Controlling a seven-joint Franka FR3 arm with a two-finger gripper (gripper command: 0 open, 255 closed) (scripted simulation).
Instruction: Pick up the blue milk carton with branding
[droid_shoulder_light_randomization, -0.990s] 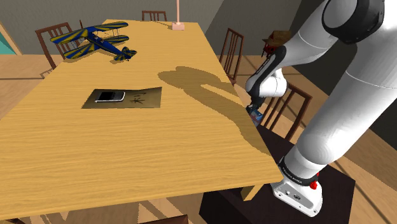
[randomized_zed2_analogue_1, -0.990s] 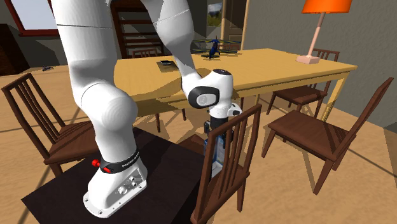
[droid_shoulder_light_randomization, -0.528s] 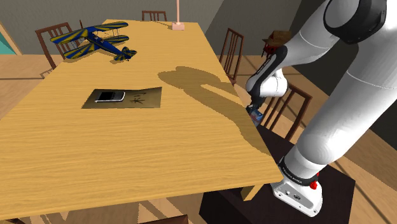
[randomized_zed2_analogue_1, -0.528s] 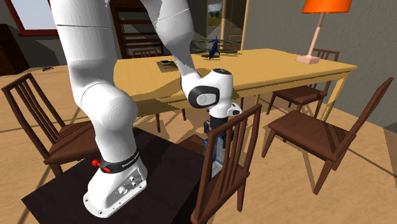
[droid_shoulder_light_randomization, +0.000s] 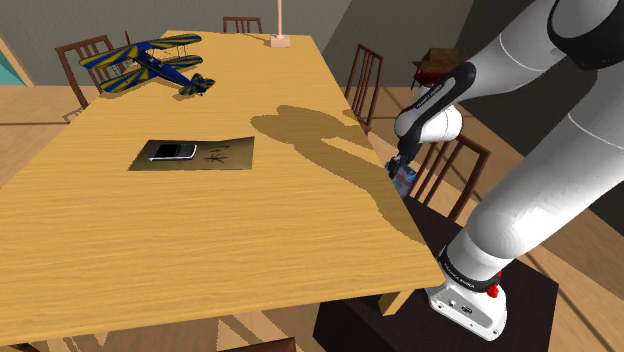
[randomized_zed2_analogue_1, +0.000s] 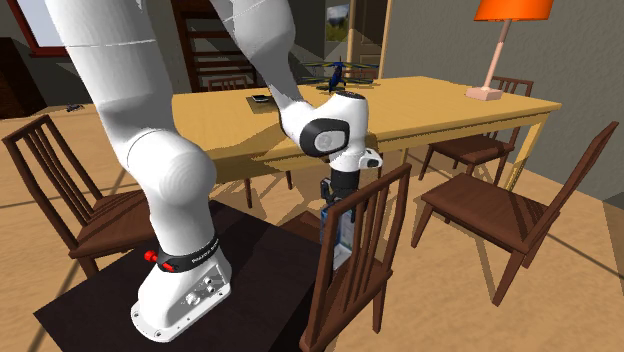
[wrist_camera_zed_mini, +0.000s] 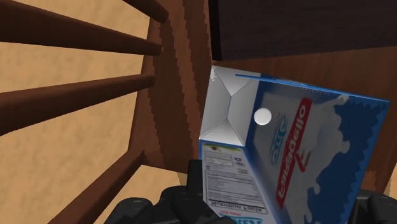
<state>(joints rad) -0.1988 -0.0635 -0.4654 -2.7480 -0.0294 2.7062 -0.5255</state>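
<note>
The blue and white milk carton (wrist_camera_zed_mini: 286, 146), with red lettering and a white cap, sits tilted between my two black fingers (wrist_camera_zed_mini: 194, 184), which clasp its sides. In the shoulder view the carton (droid_shoulder_light_randomization: 402, 179) hangs under my gripper (droid_shoulder_light_randomization: 397, 168) just off the table's right edge, above a wooden chair (droid_shoulder_light_randomization: 455, 165). In the second exterior view the carton (randomized_zed2_analogue_1: 341, 232) shows through the slats of that chair's back (randomized_zed2_analogue_1: 372, 240), below the gripper (randomized_zed2_analogue_1: 330, 196).
The long wooden table (droid_shoulder_light_randomization: 200, 230) carries a blue and yellow toy biplane (droid_shoulder_light_randomization: 155, 62), a dark mat with a small device (droid_shoulder_light_randomization: 190, 153) and an orange lamp (randomized_zed2_analogue_1: 505, 40). More chairs (randomized_zed2_analogue_1: 500, 215) stand around. The dark stand (randomized_zed2_analogue_1: 100, 300) lies below the arm.
The wrist has risen and turned a little, and the carton has come up slightly with it. Nothing on the table has moved.
</note>
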